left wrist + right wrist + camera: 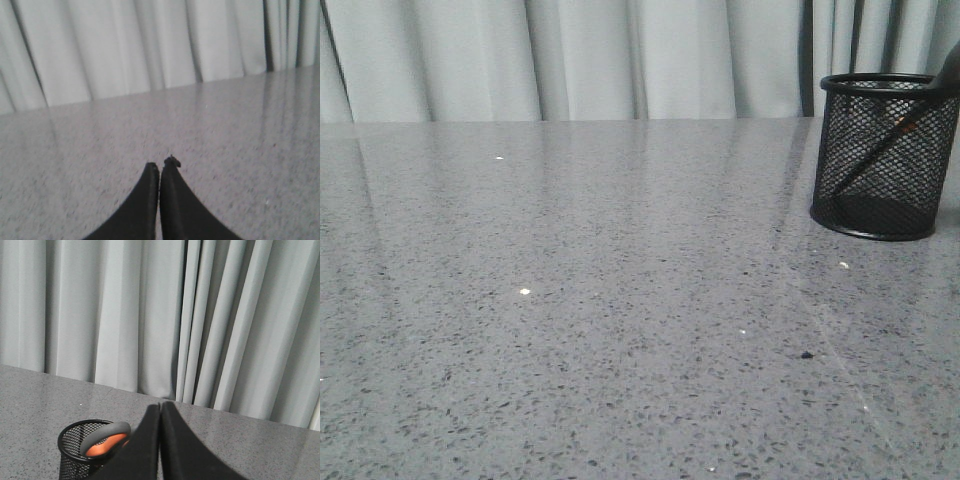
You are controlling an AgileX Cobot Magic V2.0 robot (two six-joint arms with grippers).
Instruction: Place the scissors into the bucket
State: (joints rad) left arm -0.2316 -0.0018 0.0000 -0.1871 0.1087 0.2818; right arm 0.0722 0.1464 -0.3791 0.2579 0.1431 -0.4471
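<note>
Black mesh bucket [883, 155] standing upright at the far right of the worktop [580, 300], close to the back edge. Scissors [880, 150] inside it, blades down, leaning diagonally across the interior and visible as a thin dark line through the mesh. Tip near the base on the left side, upper part reaching the rim on the right. In the right wrist view, a grey handle loop with orange lining [106, 438] poking above the bucket [75, 450] rim, resting against it.

Right pincer [160, 412] clenched, fingers pressed together with nothing between them, hovering above and just beside the bucket, apart from the handle. Left pincer [161, 170] likewise clenched on nothing, fingertips meeting in a narrow seam, low over bare worktop. A small nub showing at the tip of one finger [172, 161].

Worktop grey, speckled stone-like, glossy, with faint reflections of the curtain folds. A few bright specks scattered across it [525, 292], and one small dark speck toward the right front [806, 354].

Behind, pale grey-white curtain [570, 55] hanging in vertical pleats along the whole back edge, with a darker gap between folds near the right.
</note>
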